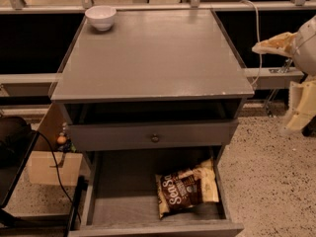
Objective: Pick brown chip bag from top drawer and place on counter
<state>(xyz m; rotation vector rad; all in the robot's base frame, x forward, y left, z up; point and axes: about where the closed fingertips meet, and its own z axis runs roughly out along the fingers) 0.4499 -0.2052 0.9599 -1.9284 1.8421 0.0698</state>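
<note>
The brown chip bag (186, 189) lies flat on the floor of the open bottom drawer (123, 201), towards its right side, white "Sea" script facing up. The drawer is pulled out at the bottom of the grey cabinet. The counter (153, 58) is the cabinet's flat grey top. My gripper (273, 88) hangs at the right edge of the view, beside the counter's right front corner and well above the bag. Its two cream fingers (276, 42) stand apart with nothing between them.
A white bowl (100, 17) stands at the counter's back left corner. A closed grey drawer front with a round knob (155, 138) sits above the open drawer. A black cable and a cardboard box (52, 167) are on the speckled floor at left.
</note>
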